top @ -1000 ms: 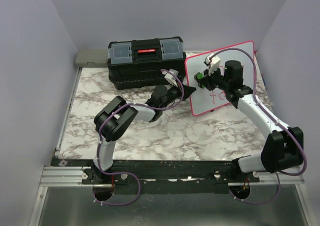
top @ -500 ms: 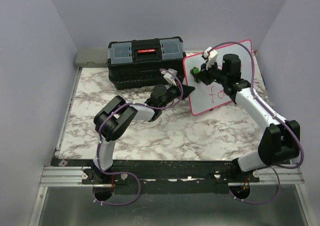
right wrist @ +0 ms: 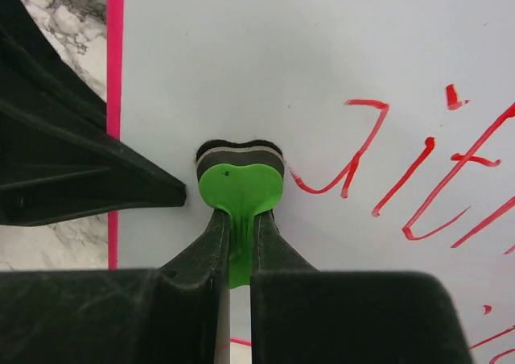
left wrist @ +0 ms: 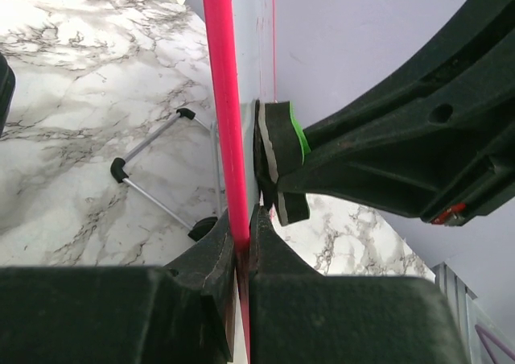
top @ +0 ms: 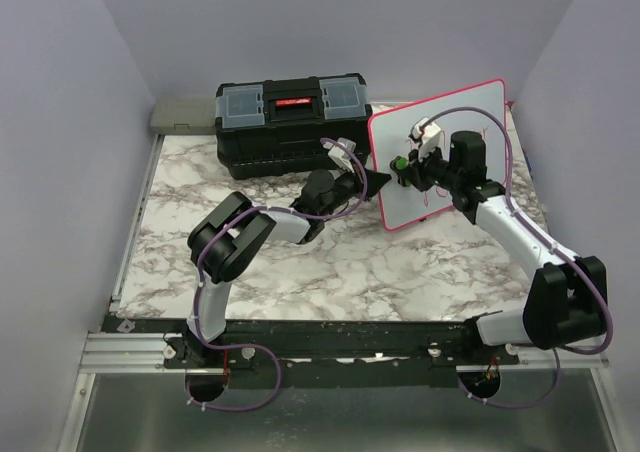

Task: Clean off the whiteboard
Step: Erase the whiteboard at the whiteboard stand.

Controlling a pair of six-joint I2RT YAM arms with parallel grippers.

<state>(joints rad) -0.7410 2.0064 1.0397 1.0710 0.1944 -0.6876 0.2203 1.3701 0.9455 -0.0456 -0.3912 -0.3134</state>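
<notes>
The whiteboard (top: 440, 122) stands tilted at the table's back right, white with a pink-red rim (left wrist: 221, 98) and red handwriting (right wrist: 418, 187). My left gripper (top: 378, 179) is shut on the board's left rim (left wrist: 240, 243). My right gripper (top: 408, 164) is shut on a green eraser (right wrist: 240, 188) whose black felt pad presses flat on the board face near its left edge. In the left wrist view the eraser (left wrist: 282, 150) shows edge-on against the board. My right arm hides part of the writing in the top view.
A black toolbox (top: 292, 122) with a red latch stands at the back, left of the board. A grey flat object (top: 182, 115) lies behind the table's back left corner. The board's wire stand with black feet (left wrist: 153, 175) rests on the marble table (top: 300, 262).
My right gripper has moved the eraser across the board: up and left half a second ago, now down and right again. The left gripper has kept its hold on the rim.
</notes>
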